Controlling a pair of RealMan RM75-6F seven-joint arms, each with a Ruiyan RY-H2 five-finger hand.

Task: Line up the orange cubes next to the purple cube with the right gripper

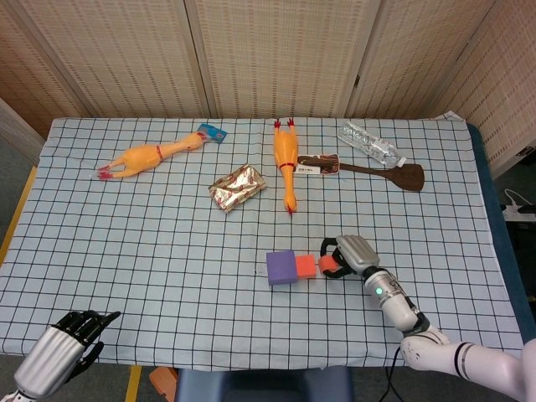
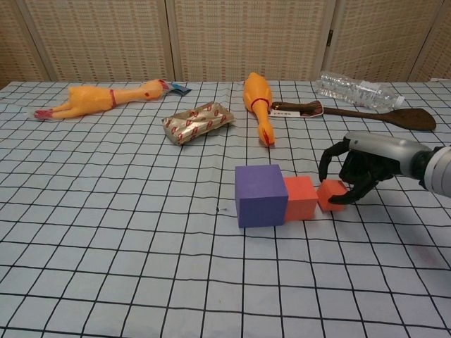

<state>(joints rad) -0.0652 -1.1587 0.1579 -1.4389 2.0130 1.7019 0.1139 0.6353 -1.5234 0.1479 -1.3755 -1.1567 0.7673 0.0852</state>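
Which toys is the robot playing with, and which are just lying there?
In the game: purple cube, first orange cube, second orange cube, right robot hand.

Just lying there: two rubber chickens, foil packet, plastic bottle, wooden spatula.

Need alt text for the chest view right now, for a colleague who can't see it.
The right hand holds a small orange cube against a larger orange cube that sits beside the purple cube. Behind lie two rubber chickens, a foil packet, a bottle and a spatula.
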